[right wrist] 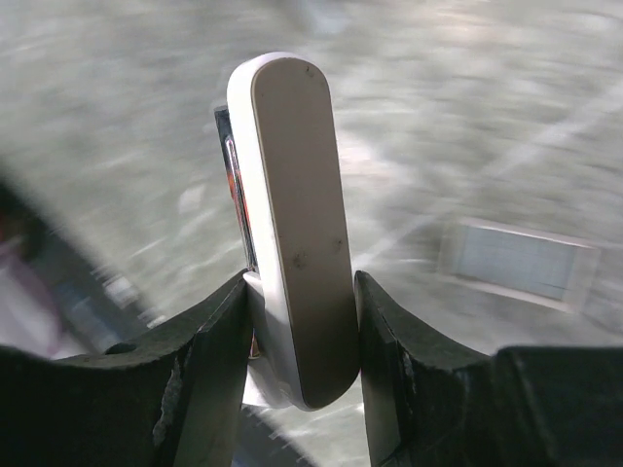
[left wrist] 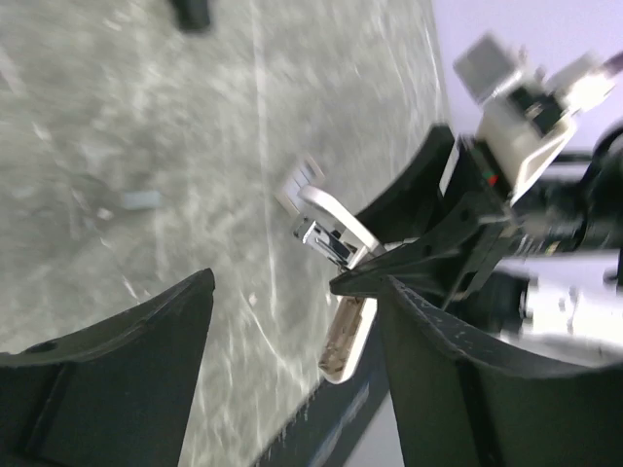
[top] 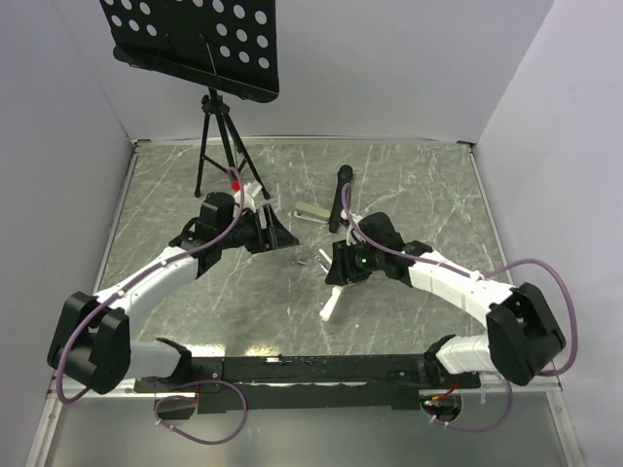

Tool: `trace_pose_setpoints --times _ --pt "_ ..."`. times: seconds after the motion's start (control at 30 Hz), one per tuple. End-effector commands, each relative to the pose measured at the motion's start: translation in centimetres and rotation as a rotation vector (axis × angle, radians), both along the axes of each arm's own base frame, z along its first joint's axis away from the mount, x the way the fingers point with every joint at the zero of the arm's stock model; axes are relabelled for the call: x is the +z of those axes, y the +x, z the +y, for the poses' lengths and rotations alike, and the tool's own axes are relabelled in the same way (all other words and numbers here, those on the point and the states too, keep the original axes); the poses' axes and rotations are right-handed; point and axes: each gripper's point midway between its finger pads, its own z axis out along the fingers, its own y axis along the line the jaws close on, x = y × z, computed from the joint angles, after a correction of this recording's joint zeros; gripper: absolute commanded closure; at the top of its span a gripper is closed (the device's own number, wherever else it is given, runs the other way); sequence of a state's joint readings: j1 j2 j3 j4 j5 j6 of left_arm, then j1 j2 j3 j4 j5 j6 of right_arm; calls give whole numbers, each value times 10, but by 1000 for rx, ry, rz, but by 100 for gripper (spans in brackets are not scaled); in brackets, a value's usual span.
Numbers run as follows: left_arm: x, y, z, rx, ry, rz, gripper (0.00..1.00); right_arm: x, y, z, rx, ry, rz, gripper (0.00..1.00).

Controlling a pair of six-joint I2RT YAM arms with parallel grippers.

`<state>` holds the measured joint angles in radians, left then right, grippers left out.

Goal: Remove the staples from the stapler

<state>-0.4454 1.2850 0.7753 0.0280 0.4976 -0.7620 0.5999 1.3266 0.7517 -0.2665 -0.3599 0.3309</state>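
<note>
My right gripper [top: 338, 270] is shut on a white stapler [top: 331, 304], whose free end sticks out toward the near edge. In the right wrist view the stapler [right wrist: 292, 214] stands upright between my fingers [right wrist: 209, 360], with a metal strip along its left side. My left gripper [top: 280, 236] is open and empty, just left of the stapler. In the left wrist view the stapler's metal magazine [left wrist: 329, 236] and white body [left wrist: 348, 339] show between my open fingers [left wrist: 127, 370]. Small loose staple pieces [top: 302, 261] lie on the table between the grippers; one also shows in the left wrist view [left wrist: 143, 199].
A pale rectangular strip or block [top: 312, 211] lies behind the grippers; it also shows in the right wrist view [right wrist: 516, 258]. A black stick-like object [top: 342, 195] lies beside it. A tripod [top: 219, 136] with a perforated black plate stands at the back left.
</note>
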Motion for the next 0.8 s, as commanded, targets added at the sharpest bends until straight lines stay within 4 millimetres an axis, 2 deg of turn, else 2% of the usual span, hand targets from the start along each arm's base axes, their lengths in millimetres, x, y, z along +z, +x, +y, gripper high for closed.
trace_pose_setpoints --times 0.0,0.03,0.1,0.13,0.17,0.2,0.23,0.27,0.37,0.5,0.7,0.77 --pt "35 -23 -14 -290 11 -135 28 71 -20 39 233 272 -73 100" --pt "45 -20 -16 -312 20 -160 30 75 -28 41 293 293 -67 100" --pt "46 -16 -11 -325 88 -256 34 82 -37 42 350 304 -52 100" --pt "51 -28 -8 -355 99 -347 36 87 -44 43 396 324 -51 100" --pt "57 -30 -6 -411 126 -518 32 91 -47 43 412 332 -50 100" --pt "61 -36 -3 -429 137 -608 30 95 -50 43 426 347 -45 100" --pt "57 -48 6 -428 151 -684 28 98 -55 44 440 368 -28 100" --pt "61 -49 8 -433 160 -783 26 102 -61 45 463 394 -12 100" --pt "68 -69 10 -534 167 -972 25 105 -68 45 474 418 12 100" --pt "63 -85 13 -650 196 -1032 23 99 -73 41 476 405 29 100" --pt "53 -109 -1 -805 173 -1049 22 97 -88 47 540 414 63 100" --pt "51 -108 -4 -792 207 -1067 20 96 -90 48 549 402 61 100"
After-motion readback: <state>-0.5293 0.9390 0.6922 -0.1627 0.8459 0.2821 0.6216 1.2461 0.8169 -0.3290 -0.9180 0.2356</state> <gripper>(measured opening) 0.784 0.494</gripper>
